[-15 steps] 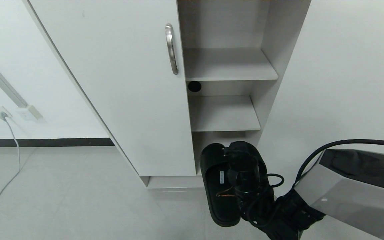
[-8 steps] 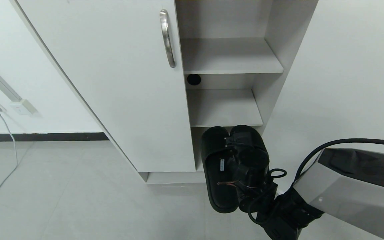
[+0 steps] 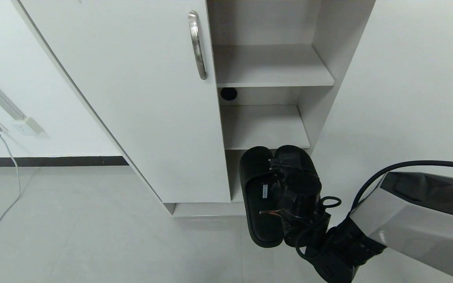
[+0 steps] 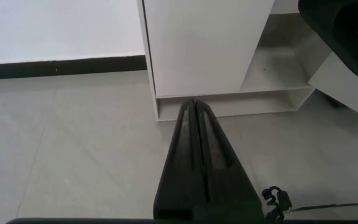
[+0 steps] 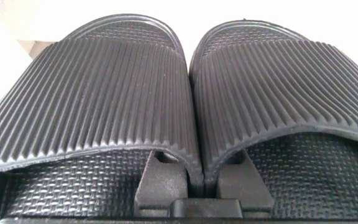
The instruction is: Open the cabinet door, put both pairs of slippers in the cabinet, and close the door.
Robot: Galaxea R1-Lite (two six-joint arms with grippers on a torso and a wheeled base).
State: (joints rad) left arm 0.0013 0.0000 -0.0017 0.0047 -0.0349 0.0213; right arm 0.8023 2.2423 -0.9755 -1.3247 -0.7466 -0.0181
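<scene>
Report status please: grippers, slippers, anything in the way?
Right gripper shut on black slippers, before lowest compartment. Left gripper shut, holds nothing, over floor. Cabinet door open, right of the opening.

- right gripper (image 3: pixel 277 171) was clamped on the black slippers (image 3: pixel 261 204), one finger (image 5: pixel 162 182) under each strap, the slippers' inner edges pinched between them
- right arm (image 3: pixel 407 212) sat extended behind the claw
- left gripper (image 4: pixel 194 115) was fully closed, fingers pressed together, pointing forward and down

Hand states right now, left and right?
Left hand: closed, holding nothing.
Right hand: closed on the black slippers.
</scene>
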